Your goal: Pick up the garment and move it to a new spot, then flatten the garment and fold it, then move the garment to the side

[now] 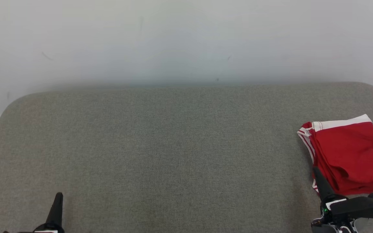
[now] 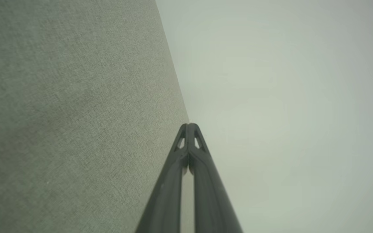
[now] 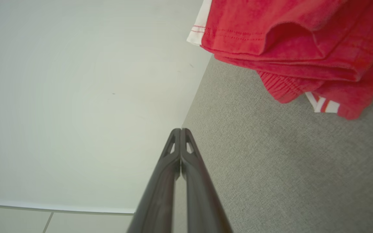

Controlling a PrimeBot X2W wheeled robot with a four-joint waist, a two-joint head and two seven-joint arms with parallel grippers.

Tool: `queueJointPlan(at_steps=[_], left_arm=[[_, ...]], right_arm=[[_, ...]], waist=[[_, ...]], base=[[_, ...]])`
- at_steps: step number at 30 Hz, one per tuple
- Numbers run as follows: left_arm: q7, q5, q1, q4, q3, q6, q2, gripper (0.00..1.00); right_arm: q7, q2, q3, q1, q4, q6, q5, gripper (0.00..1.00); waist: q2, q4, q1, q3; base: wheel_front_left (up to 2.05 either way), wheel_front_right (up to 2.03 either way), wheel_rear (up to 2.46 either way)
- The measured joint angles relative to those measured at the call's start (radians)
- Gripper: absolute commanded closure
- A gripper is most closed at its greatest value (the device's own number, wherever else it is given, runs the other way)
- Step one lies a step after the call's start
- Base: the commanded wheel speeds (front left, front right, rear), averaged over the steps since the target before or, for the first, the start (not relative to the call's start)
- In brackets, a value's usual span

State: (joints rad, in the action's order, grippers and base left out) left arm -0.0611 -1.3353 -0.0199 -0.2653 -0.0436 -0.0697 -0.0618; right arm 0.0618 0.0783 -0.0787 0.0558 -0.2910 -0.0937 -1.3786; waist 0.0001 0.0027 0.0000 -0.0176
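Left hand (image 1: 58,194) low over bare grey fabric worktop (image 1: 173,145), fingers pressed together, empty. Right hand (image 1: 316,170) likewise closed on nothing, tip just beside the garment (image 1: 348,152). Garment is red with a white band and white side stripes, folded into a thick, slightly rumpled stack, lying at the worktop's right edge. Pale wall (image 1: 173,38) behind.

- garment (image 1: 348,155): bright red, with a white band along one edge and thin white stripes down its side
- padded surface (image 1: 173,155): grey, finely woven fleck
- wall (image 1: 186,38): plain off-white
- left gripper (image 1: 59,195) and right gripper (image 1: 316,171): black
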Motion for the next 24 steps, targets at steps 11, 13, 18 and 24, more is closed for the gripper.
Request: queueJointPlan(at_steps=[11, 13, 18, 24], left_arm=[[-0.023, -0.123, -0.032, -0.011, -0.020, -0.028, 0.007, 1.00], [-0.028, -0.142, -0.032, -0.014, -0.025, -0.029, 0.012, 1.00], [-0.036, -0.190, -0.035, -0.020, -0.036, -0.037, 0.017, 1.00], [-0.053, -0.253, -0.056, -0.029, -0.045, -0.054, 0.022, 1.00]], right_arm=[[0.023, -0.016, -0.026, 0.018, -0.003, -0.012, -0.106, 1.00], [0.028, -0.017, -0.030, 0.018, -0.004, -0.012, -0.122, 1.00], [0.037, -0.022, -0.041, 0.019, -0.004, -0.021, -0.160, 1.00], [0.053, -0.030, -0.054, 0.020, -0.006, -0.022, -0.212, 1.00]], waist=[[0.0000, -0.001, 0.0000, 0.009], [0.0000, -0.002, 0.0000, 0.011], [0.0000, -0.002, 0.0000, 0.014], [0.0000, -0.003, 0.0000, 0.019]], base=[[0.00, 0.00, 0.00], [0.00, 0.00, 0.00], [0.00, 0.00, 0.00], [0.00, 0.00, 0.00]])
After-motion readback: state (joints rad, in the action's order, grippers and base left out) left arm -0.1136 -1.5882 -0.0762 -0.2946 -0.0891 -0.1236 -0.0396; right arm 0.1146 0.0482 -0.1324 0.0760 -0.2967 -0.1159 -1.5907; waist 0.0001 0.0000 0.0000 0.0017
